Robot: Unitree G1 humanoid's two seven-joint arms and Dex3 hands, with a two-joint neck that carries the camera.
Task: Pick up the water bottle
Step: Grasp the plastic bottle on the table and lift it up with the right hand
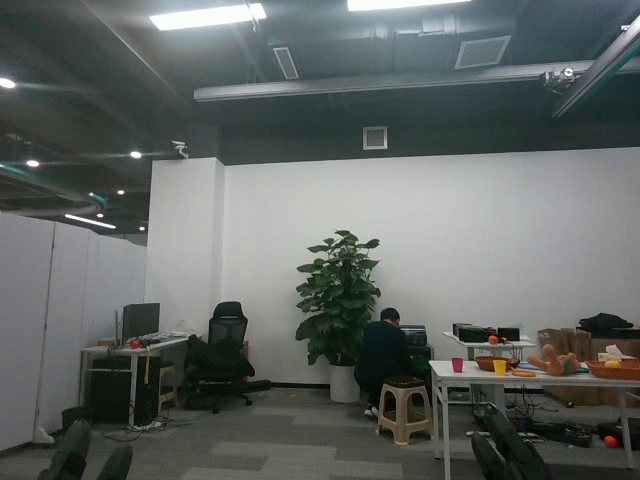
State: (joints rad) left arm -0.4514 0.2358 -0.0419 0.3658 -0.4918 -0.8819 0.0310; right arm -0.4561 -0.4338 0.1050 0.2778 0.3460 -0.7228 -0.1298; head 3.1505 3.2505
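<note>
The water bottle is out of our view, only fingertips of our left hand [92, 466] and right hand [505, 448] showing at the bottom edge, their pose untellable, so we risk groping blind.

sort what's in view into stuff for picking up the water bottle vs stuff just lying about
For the job: left hand and right hand, fingertips only, at the bottom edge. The water bottle is not in view.

Just there: potted plant, person crouched beside it, stool, office chair, far table with pink cup and yellow cup.
</note>
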